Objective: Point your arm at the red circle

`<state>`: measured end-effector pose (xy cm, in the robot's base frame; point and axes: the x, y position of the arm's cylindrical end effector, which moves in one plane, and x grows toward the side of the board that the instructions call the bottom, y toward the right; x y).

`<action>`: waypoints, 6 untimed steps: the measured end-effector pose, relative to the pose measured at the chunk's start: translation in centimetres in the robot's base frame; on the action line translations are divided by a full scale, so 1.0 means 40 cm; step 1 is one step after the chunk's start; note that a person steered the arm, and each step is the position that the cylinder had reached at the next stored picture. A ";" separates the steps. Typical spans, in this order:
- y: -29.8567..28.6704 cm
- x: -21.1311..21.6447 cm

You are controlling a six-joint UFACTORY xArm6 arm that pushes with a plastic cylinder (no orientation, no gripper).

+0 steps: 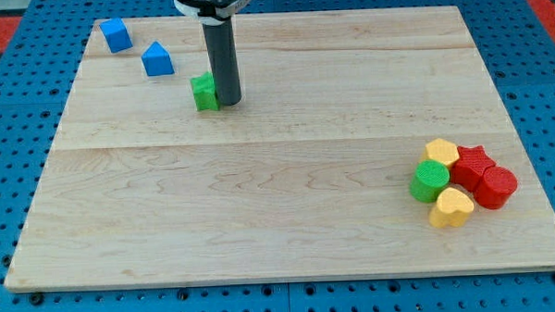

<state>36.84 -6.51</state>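
The red circle (494, 187) lies at the view's lower right, at the right end of a tight cluster. Touching it are a red star (470, 164) and a yellow heart (451, 207); a green circle (429, 180) and a yellow hexagon-like block (441, 152) lie farther left. My tip (228, 102) rests on the board in the upper left part, far from the red circle. It touches the right side of a green block (204, 92).
A blue cube (116, 35) and a blue house-shaped block (157, 59) lie at the view's upper left. The wooden board (280, 230) sits on a blue perforated base, with red flooring at the top corners.
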 end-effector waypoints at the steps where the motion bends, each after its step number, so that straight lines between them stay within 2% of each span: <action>1: 0.215 0.000; 2: 0.580 0.000; 3: 0.872 0.083; 4: 1.014 0.330; 5: 0.980 0.390; 6: 0.857 0.390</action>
